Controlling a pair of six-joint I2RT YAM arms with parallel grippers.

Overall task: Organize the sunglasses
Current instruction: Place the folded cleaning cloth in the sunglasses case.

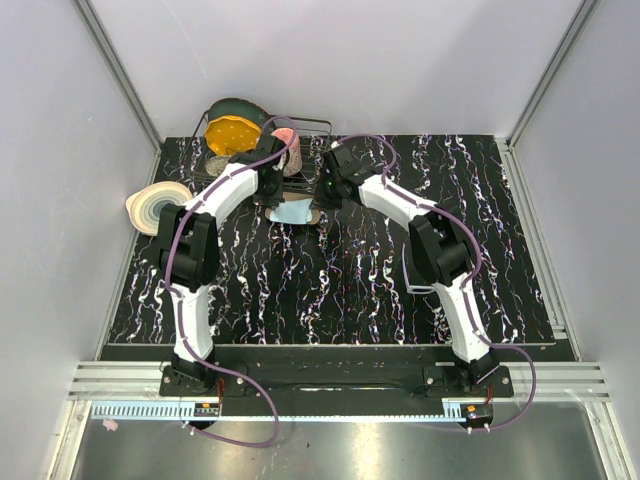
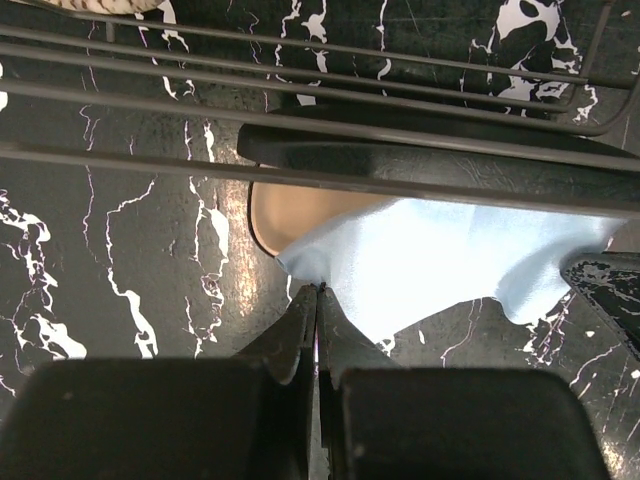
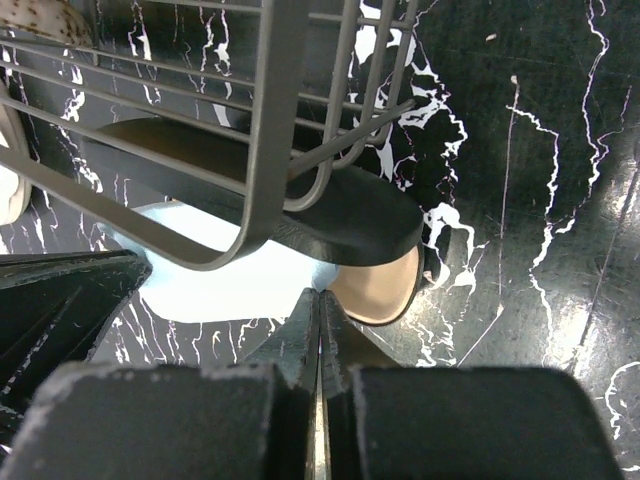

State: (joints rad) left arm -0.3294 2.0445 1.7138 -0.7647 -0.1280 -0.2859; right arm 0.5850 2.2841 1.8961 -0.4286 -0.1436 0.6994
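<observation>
A light-blue cloth (image 1: 293, 211) hangs stretched between my two grippers at the back middle of the table. My left gripper (image 2: 320, 290) is shut on one corner of the cloth (image 2: 440, 265). My right gripper (image 3: 321, 293) is shut on the opposite corner of the cloth (image 3: 230, 285). Just behind the cloth lies the open black glasses case (image 2: 440, 165), its tan lining (image 2: 300, 215) showing; in the right wrist view the case (image 3: 350, 215) sits under the basket's edge. The sunglasses are hidden in every view.
A grey wire basket (image 1: 305, 130) stands right behind the case and overhangs it (image 3: 270, 120). A yellow disc (image 1: 232, 133) and a pink cup (image 1: 290, 150) sit in the basket. A cream roll (image 1: 155, 205) lies at the left table edge.
</observation>
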